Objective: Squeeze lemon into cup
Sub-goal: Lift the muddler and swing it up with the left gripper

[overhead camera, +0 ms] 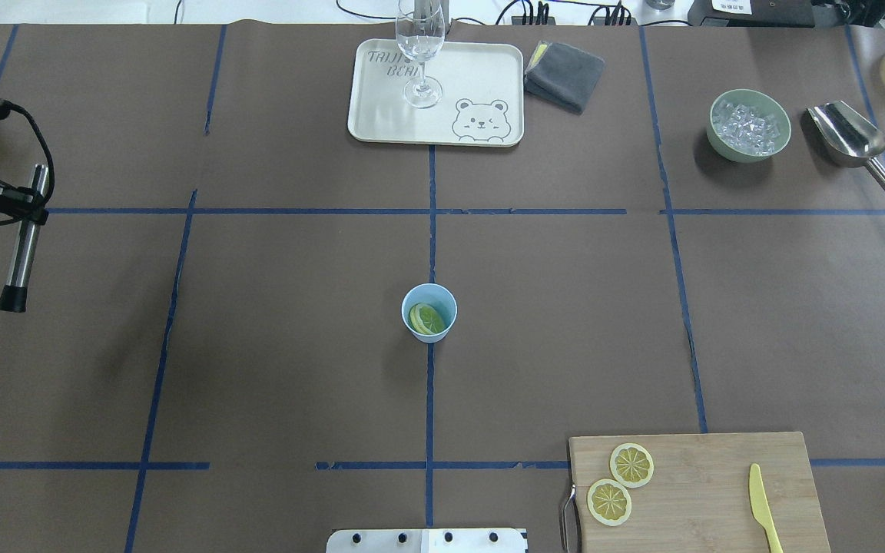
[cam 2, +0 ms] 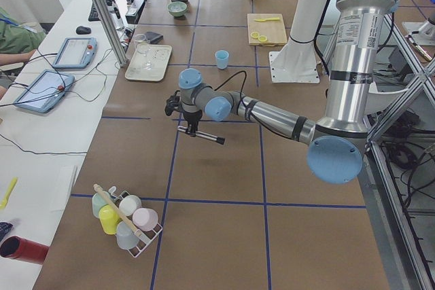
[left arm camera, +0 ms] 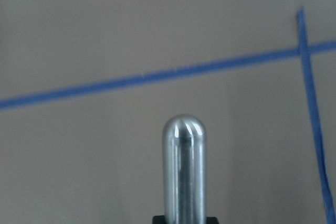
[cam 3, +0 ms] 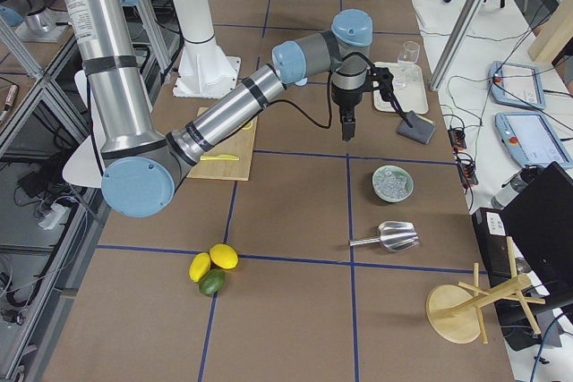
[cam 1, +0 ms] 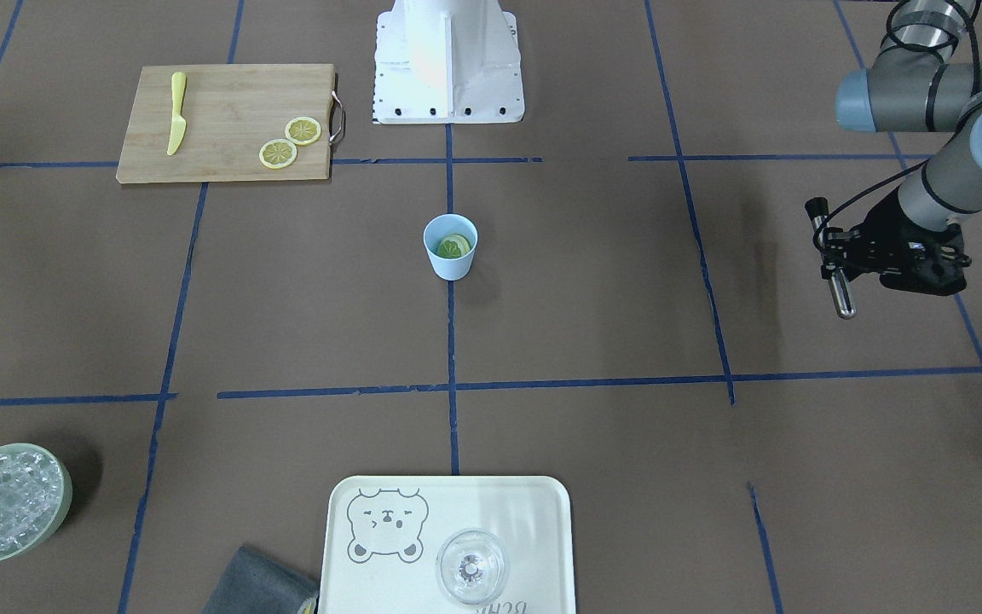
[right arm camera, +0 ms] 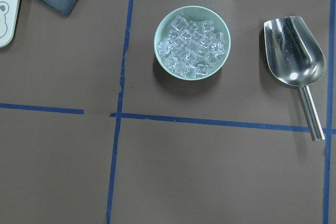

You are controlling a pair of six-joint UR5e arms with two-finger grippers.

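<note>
A light-blue cup (cam 1: 450,266) (overhead camera: 446,299) stands upright at the table's middle. One lemon slice (cam 1: 453,247) (overhead camera: 427,319) lies inside it, looking greenish. Two more lemon slices (overhead camera: 631,465) (overhead camera: 609,501) rest on the wooden cutting board (overhead camera: 719,491). My left gripper (overhead camera: 16,203) (cam 1: 836,256) hovers far off to the table's left side, shut on a steel rod (overhead camera: 24,246) (left arm camera: 184,171) that points down and forward. My right gripper (cam 3: 347,127) shows only in the exterior right view, high above the ice bowl area; it is open.
A yellow knife (overhead camera: 764,507) lies on the board. A bear tray (overhead camera: 381,115) with a wine glass (overhead camera: 419,54), a grey cloth (overhead camera: 565,73), a green bowl of ice (overhead camera: 750,127) and a metal scoop (overhead camera: 853,142) line the far edge.
</note>
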